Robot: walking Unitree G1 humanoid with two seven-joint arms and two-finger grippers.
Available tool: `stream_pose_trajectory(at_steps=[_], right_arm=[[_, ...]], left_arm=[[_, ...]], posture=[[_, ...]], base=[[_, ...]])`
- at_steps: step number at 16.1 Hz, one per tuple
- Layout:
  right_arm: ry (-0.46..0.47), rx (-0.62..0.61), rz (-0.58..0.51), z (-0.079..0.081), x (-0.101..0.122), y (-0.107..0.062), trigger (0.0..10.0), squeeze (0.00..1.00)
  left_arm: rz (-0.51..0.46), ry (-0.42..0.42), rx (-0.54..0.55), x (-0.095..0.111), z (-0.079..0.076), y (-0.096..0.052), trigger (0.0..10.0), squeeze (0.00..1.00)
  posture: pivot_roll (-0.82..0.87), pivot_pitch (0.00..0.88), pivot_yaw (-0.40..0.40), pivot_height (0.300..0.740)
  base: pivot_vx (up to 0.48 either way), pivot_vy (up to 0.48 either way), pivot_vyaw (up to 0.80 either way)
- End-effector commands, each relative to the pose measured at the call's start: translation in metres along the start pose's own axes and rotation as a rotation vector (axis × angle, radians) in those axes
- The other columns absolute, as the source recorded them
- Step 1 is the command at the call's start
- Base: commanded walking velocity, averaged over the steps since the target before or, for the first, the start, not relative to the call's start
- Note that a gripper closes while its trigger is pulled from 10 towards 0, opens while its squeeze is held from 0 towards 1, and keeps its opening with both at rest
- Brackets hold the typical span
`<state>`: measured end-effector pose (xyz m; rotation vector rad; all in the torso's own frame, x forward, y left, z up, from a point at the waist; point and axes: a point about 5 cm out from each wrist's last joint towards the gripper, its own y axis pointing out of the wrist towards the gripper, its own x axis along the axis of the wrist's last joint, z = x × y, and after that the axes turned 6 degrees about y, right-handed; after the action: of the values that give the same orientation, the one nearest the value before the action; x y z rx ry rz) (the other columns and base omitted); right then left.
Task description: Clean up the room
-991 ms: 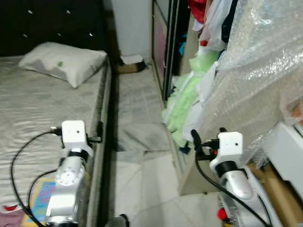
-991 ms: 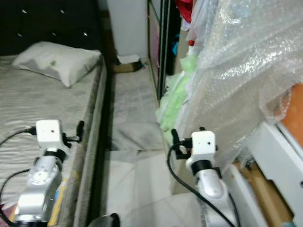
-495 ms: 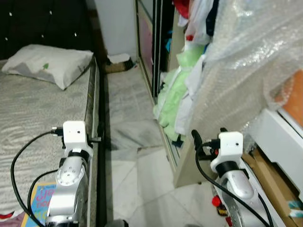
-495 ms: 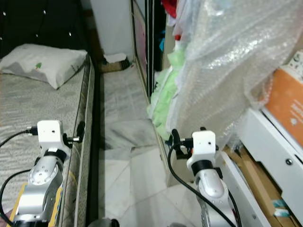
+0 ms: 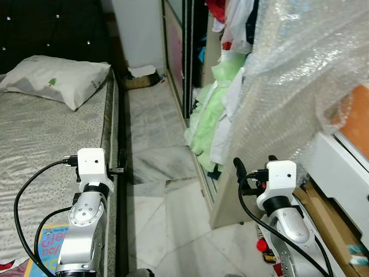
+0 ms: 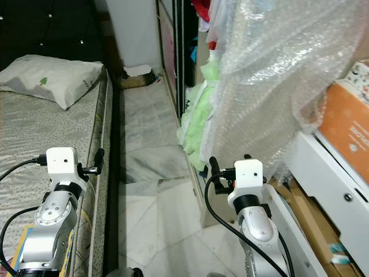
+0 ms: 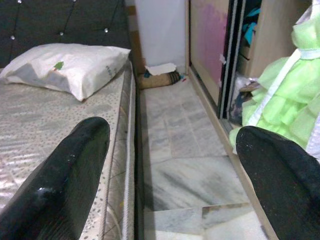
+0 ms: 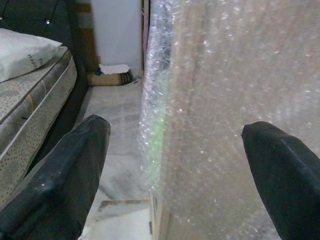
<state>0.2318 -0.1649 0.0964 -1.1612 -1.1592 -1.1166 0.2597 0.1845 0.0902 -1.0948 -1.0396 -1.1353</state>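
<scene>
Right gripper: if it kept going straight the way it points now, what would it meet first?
Most likely the bubble wrap, which sits dead ahead between the open right gripper's fingers. How near it is cannot be judged, and the floor lies just beside that line.

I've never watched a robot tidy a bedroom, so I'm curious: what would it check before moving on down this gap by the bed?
1. Left gripper open and empty: ok.
2. Right gripper open and empty: ok.
3. Floor strip between bed and wardrobe free of obstacles: ok up to the box at the far end.
4. Clothes kept inside wardrobe: not ok, they spill out.
5. Bubble wrap clear of right arm: cannot tell, it hangs close.
</scene>
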Motion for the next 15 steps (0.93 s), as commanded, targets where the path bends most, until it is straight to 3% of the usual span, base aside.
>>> stream_pose_trajectory(at_steps=[1,3,6,7,11,15], right_arm=[[0.004,0.004,0.007,-0.001,0.000,0.002,10.0,0.00],[-0.005,0.016,-0.001,0.001,0.001,0.001,10.0,0.00],[0.001,0.069,0.008,0.003,0.001,-0.002,10.0,0.00],[0.008,0.137,0.033,0.002,-0.002,-0.009,10.0,0.00],[-0.006,0.181,0.106,-0.019,-0.012,-0.024,10.0,0.00],[0.050,0.389,0.216,-0.015,-0.026,-0.036,10.0,0.00]], left_arm=[[0.011,0.001,0.002,-0.001,0.001,0.001,10.0,0.00],[0.012,0.001,0.000,-0.001,0.000,0.001,10.0,0.00],[0.012,0.000,-0.001,-0.001,0.000,0.001,10.0,0.00],[0.010,0.002,0.001,0.000,0.000,0.000,10.0,0.00],[0.011,0.005,0.000,0.000,0.001,0.001,10.0,0.00],[0.011,0.009,-0.015,0.000,0.000,0.002,10.0,0.00]], posture=[[-0.05,0.000,0.024,0.740],[-0.05,0.000,0.023,0.740],[-0.05,0.000,0.023,0.740],[-0.05,0.000,0.023,0.740],[-0.06,0.000,0.024,0.740],[-0.06,0.000,0.034,0.740]], base=[[0.000,0.000,0.00],[0.000,0.000,0.00],[0.000,0.000,0.80],[0.000,0.000,0.80],[0.000,0.000,0.80],[0.000,0.000,0.80]])
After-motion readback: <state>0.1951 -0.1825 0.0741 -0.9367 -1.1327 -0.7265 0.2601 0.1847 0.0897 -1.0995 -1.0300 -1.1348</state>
